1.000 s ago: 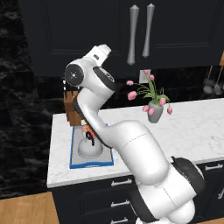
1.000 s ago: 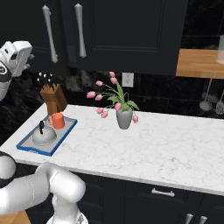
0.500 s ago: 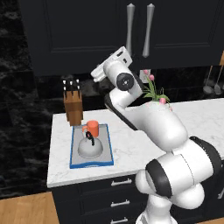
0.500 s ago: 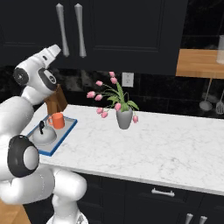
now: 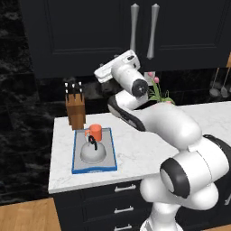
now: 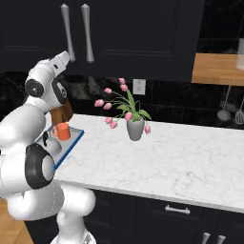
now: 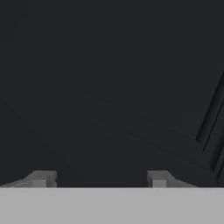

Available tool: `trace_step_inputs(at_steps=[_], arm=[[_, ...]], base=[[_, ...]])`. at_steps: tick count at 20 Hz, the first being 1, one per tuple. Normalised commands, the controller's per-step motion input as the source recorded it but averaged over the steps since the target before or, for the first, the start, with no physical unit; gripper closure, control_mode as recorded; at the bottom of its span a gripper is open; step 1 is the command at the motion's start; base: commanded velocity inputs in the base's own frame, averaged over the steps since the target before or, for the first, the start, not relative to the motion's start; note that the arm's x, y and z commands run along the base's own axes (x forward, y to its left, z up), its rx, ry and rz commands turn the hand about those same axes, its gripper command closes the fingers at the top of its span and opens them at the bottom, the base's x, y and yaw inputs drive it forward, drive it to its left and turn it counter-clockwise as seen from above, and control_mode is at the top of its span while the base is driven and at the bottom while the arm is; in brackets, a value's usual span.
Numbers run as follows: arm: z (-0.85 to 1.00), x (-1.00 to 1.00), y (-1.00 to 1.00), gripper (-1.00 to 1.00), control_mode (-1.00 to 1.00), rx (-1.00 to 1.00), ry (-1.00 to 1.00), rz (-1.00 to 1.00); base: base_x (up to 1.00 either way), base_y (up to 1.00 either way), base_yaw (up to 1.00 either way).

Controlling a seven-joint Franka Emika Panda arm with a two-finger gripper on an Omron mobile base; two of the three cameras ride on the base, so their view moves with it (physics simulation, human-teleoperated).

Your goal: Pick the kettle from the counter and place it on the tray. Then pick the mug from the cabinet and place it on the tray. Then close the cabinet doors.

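A kitchen with a black marbled backsplash [image 6: 190,102] holding a white wall outlet [image 6: 139,86]. Wooden floor [image 5: 25,215] lies near left. A wooden shelf [image 6: 217,69] and hanging utensils [image 6: 224,113] sit far right.

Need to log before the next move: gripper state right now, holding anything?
Gripper: open, fingertips set wide apart, nothing between them; it faces the black cabinet doors.
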Motion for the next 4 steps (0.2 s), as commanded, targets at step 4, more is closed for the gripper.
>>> trace_step_inputs(at_steps=[4], arm=[[0.00, 0.09, 0.00, -1.00, -1.00, 0.02, 0.00, 0.02]], base=[[0.00, 0.00, 0.00]])
